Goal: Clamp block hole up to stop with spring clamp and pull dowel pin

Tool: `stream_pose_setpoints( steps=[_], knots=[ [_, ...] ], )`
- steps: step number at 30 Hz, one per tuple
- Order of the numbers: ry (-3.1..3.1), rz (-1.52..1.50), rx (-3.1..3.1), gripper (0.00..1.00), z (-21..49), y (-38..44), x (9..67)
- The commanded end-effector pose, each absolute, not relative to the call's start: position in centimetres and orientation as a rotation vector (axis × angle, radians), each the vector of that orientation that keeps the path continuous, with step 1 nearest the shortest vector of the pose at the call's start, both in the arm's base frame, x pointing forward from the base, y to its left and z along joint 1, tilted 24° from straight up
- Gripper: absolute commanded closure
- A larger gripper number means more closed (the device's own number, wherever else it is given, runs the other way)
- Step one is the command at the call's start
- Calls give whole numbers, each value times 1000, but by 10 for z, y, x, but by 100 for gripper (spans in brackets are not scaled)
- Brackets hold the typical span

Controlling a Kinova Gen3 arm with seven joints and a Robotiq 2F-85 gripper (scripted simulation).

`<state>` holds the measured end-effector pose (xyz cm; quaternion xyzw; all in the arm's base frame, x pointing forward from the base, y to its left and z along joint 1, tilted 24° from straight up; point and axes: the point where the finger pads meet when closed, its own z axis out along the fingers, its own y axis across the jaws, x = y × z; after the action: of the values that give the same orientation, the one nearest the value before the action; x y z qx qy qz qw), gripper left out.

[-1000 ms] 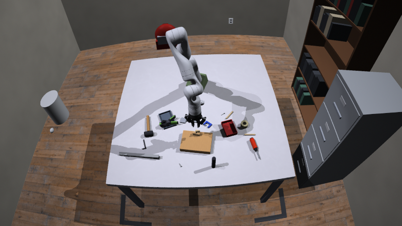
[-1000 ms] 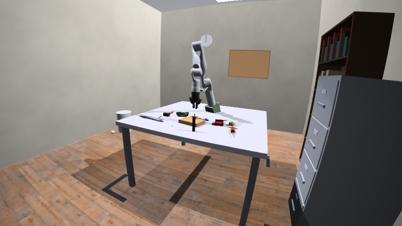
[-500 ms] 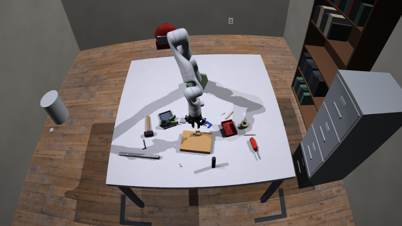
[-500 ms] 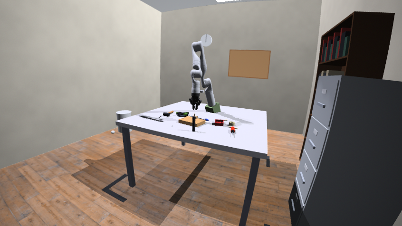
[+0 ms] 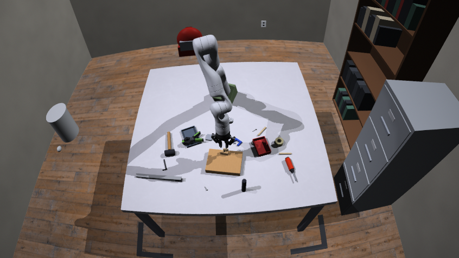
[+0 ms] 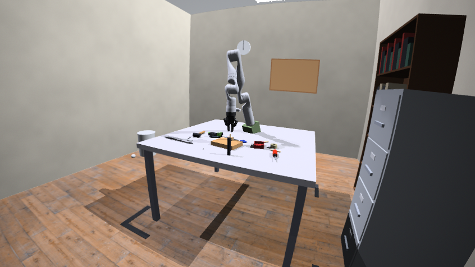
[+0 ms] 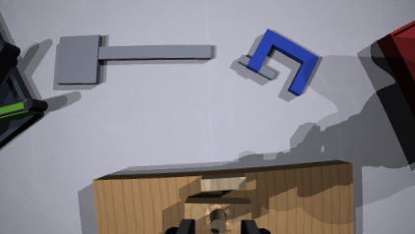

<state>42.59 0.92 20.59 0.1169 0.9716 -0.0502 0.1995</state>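
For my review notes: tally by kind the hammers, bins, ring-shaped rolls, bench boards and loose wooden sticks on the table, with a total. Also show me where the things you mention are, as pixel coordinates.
Hammer point(image 5: 169, 141) point(image 6: 197, 134): 1
Red bin point(image 5: 262, 154) point(image 6: 258, 146) point(image 7: 404, 48): 1
Roll point(image 5: 275, 143) point(image 6: 273, 147): 1
Bench board point(image 5: 223, 166) point(image 6: 225, 143) point(image 7: 133, 206): 1
Wooden sticks point(image 5: 262, 131) point(image 5: 285, 153): 2
Total: 6

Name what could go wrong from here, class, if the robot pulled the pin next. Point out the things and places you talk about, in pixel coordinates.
The block point(image 5: 223, 153) point(image 7: 196, 214) could lift or tip with the pin point(image 5: 224, 149) point(image 6: 229, 136) point(image 7: 217, 218), since the clamp point(image 5: 190, 140) point(image 6: 215, 134) point(image 7: 12, 107) lies away from it.

The block may not seat flat: a shadowed gap separates it from the stop point(image 5: 228, 151) point(image 7: 223, 184), and I cannot tell whether something loose is inside.

The pin looks round, so it might roll once put down.
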Motion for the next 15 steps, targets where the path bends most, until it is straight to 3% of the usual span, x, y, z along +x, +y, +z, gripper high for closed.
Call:
stream_pose_setpoints(
  steps=[1,15],
  knots=[
    [2716,-139,327,66,205,9,427],
    [2716,-139,327,66,199,8,429]
  ],
)
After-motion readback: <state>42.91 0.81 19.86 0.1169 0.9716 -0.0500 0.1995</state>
